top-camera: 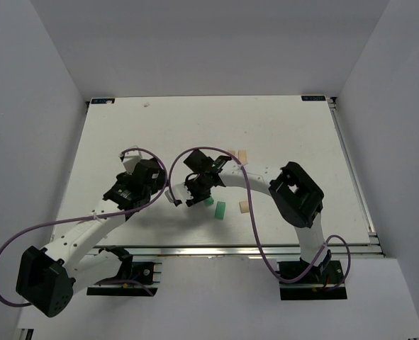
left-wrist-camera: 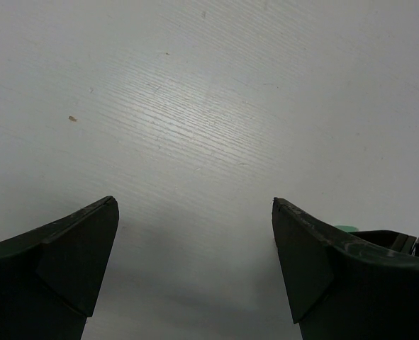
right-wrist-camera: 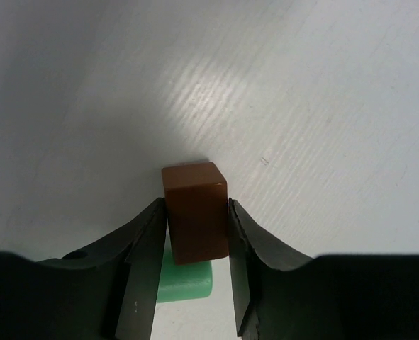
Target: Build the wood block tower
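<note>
No readable text anywhere, small stickers (top-camera: pixel 101 100) at far corners of the table (top-camera: pixel 195 124), too tiny to read

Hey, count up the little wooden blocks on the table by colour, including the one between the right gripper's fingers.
Brown block: 1
Mint green blocks: 2
Pale tan blocks: 3, one of them partly hidden
Total: 6

White table (top-camera: pixel 287 127), grey walls (top-camera: pixel 25 85)
</note>
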### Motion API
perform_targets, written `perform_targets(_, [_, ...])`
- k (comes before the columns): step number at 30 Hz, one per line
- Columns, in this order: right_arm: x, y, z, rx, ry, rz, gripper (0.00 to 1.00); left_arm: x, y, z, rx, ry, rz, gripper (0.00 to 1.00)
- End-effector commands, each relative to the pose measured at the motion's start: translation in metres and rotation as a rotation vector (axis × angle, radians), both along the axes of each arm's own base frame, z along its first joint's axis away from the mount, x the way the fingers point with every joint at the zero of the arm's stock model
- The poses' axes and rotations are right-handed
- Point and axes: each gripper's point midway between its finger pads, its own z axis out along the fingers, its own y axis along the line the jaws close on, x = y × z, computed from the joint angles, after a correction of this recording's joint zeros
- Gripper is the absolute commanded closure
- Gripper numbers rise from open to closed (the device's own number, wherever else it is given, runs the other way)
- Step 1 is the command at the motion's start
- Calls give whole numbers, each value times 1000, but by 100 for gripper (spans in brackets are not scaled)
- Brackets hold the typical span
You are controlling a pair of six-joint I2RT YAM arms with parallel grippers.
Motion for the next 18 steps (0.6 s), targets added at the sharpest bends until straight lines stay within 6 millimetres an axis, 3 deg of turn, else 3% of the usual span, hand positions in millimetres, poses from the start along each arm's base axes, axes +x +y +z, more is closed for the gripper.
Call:
perform_targets(1, [22,25,55,134,-78,-82,98,4,3,12,-7,-37,18,2])
perform_targets(8, [63,18,100,216,-136,-228,97,9,6,16,11,-52,34,2])
perform_targets(12, [98,-12,111,216,-165,-331,97,11,6,12,22,-44,39,2])
perform_targets(14, [106,-26,118,213,-148,-358,96,12,5,11,29,-33,41,2])
perform_targets(18, [136,-69,126,204,-157,-432,94,16,4,14,31,-36,46,2])
